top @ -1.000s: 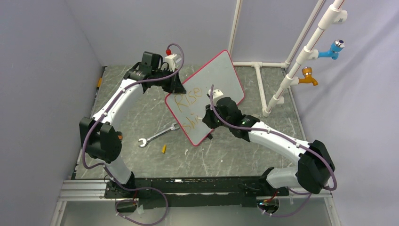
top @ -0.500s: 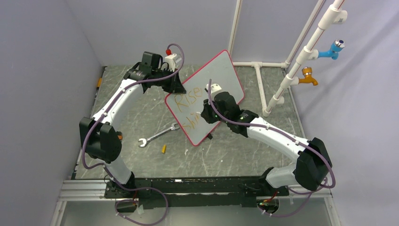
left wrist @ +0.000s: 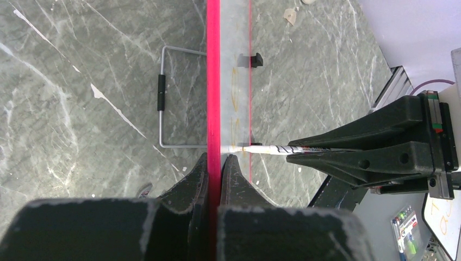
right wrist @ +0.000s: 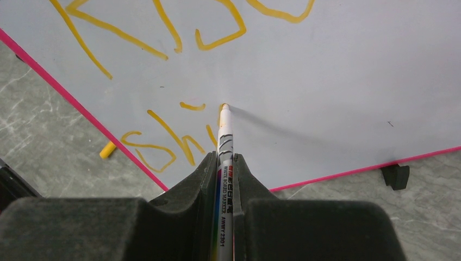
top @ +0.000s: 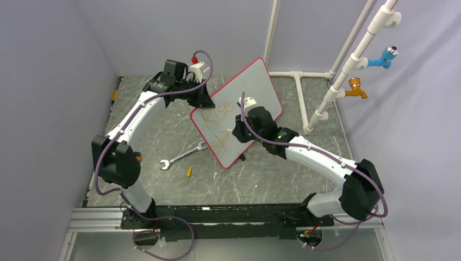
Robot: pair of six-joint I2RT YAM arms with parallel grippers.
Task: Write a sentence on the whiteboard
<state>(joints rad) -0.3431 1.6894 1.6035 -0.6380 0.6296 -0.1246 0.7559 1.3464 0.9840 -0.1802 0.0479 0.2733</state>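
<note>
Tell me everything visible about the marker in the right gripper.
The marker is a slim white pen with black stripes near the nib and printed lettering down its barrel. The right gripper is shut on it, nib forward. Its orange-stained tip touches the whiteboard just right of "shi" in the lower row of the sentence.

Top cam: high over the near edge, looking down on the whole bench (top: 168,130). Left wrist: close, edge-on along the whiteboard (left wrist: 213,81) rim. Right wrist: close, down the marker (right wrist: 225,136) onto its written face. All share the whiteboard.
</note>
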